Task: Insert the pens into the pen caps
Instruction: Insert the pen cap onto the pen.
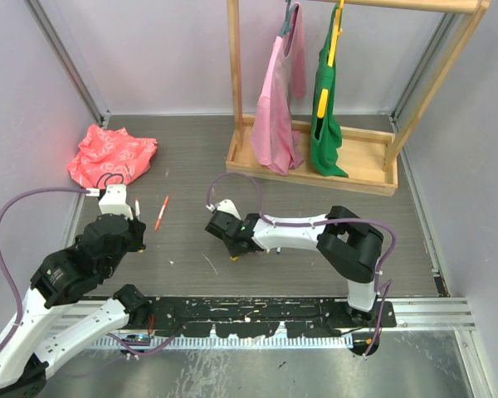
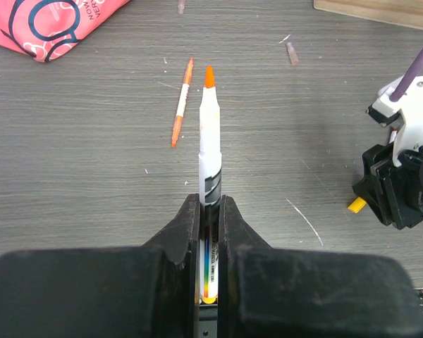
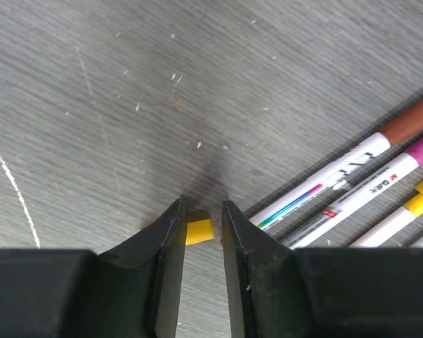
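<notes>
Holding one orange-tipped pen (image 2: 209, 134) clamped in my left gripper (image 2: 209, 202), I see one yellow cap (image 3: 199, 231) on the table (image 3: 127, 84) between the parted right gripper (image 3: 201, 204) jaws; four pens (image 3: 366, 189) lie beside it, one orange pen (image 2: 182, 102) apart.

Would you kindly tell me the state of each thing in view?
left fingers: shut on orange-tipped pen.
orange-tipped pen: uncapped, held.
right fingers: open, straddling yellow cap.
yellow cap: loose on table.
orange pen: lying on table.
brown pen: capped, lying flat.
pink pen: capped, lying flat.
</notes>
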